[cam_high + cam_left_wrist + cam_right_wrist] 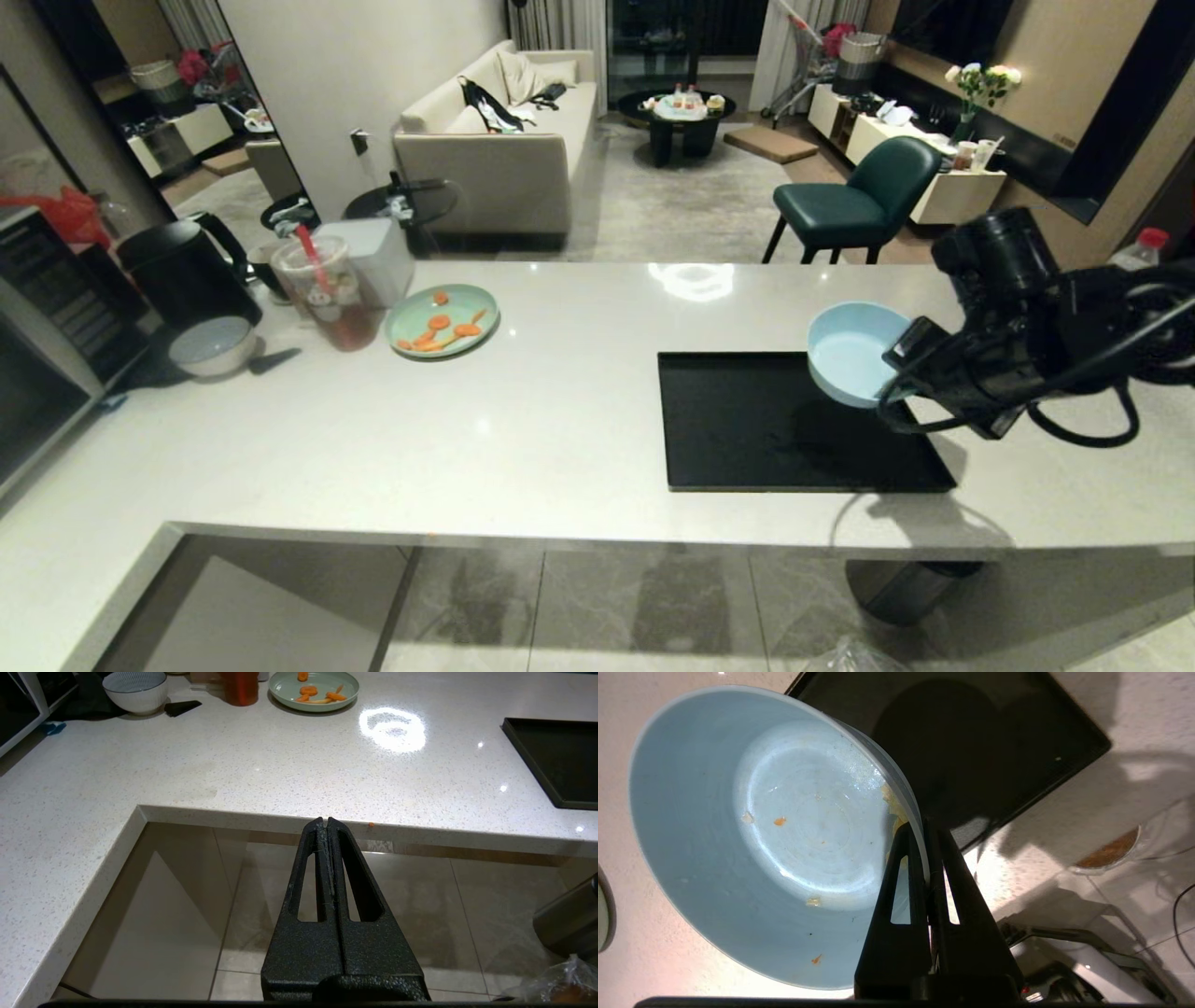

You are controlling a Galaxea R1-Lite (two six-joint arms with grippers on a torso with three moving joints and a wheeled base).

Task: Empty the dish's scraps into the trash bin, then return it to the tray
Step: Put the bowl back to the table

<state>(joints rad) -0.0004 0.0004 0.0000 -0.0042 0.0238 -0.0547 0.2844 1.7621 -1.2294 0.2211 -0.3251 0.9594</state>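
Hanging tilted above the right end of the tray, the dish is off the surface, its opening turned up and back toward the robot. Right gripper is clamped on its rim, one finger inside & one outside the wall. Inside the dish only tiny leftovers show: an orange crumb, a few pale flecks, a yellowish smear near the gripped edge. Tray is bare, lying flat on the white counter w/ the dish's shadow on it. Left gripper is parked high in front of the counter edge, over the tiled floor, fingers pressed together, holding nothing. A bit of crinkled clear plastic shows at the floor beside a steel cylinder; can't tell if that's the trash bin's liner. Well apart at the counter's left: green plate w/ carrot slices, a cup w/ red straw, a white-grey bowl & a black kettle.
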